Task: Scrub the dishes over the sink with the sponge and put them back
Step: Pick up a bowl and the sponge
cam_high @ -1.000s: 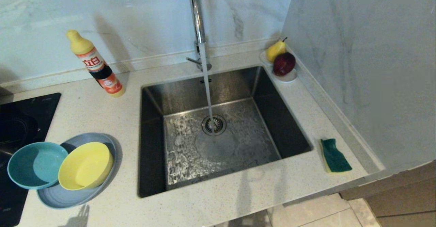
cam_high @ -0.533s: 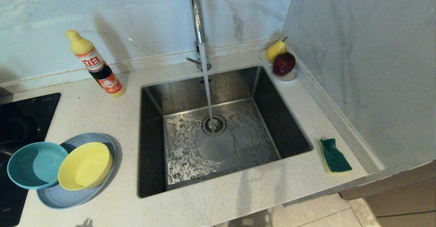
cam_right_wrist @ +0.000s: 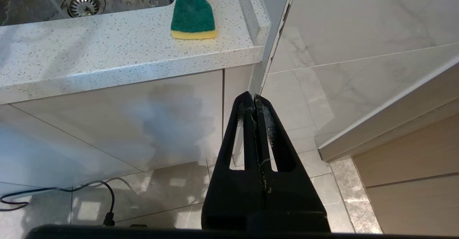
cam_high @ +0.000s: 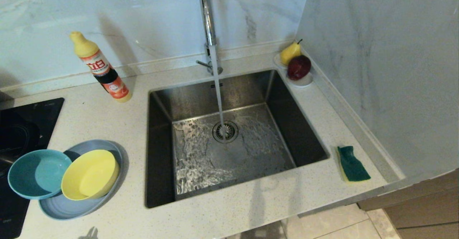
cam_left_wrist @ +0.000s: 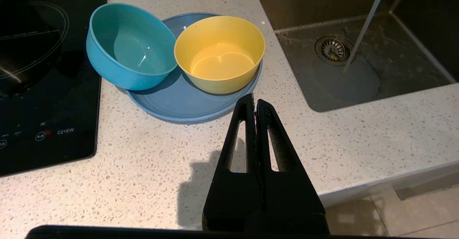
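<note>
Where the head view looks down on the pale speckled counter [cam_high: 107, 120], the sink [cam_high: 161, 153] sits in the middle with water running from the tap [cam_high: 207, 17] onto the drain strainer [cam_high: 225, 131]; left of the basin the grey-blue plate [cam_high: 71, 208] lies near the counter's front edge and just beside the black cooktop [cam_high: 21, 124], carrying the yellow bowl [cam_high: 89, 174], while the teal bowl [cam_high: 37, 174] leans on the plate's left rim and overhangs the cooktop; a detergent bottle [cam_high: 102, 68] stands behind them near the back wall, with bare counter between; the sponge [cam_high: 351, 163] lies green side up on the narrow strip right of the sink, hemmed by the raised ledge along the side wall; a saucer with a pear and a red fruit [cam_high: 296, 65] fills the far right corner; only a sliver of the left gripper [cam_high: 91, 233] shows at the bottom edge; from the left wrist view, the left gripper [cam_left_wrist: 255, 103] hovers over open counter just short of the plate's [cam_left_wrist: 179, 104] near rim, its fingers pressed together and holding nothing, the yellow bowl [cam_left_wrist: 219, 52] and teal bowl [cam_left_wrist: 131, 45] touching each other beyond it; from the right wrist view, the right gripper [cam_right_wrist: 254, 99] hovers just past the counter's front edge, over the floor, fingers together and empty, well apart from the sponge [cam_right_wrist: 193, 15].
</note>
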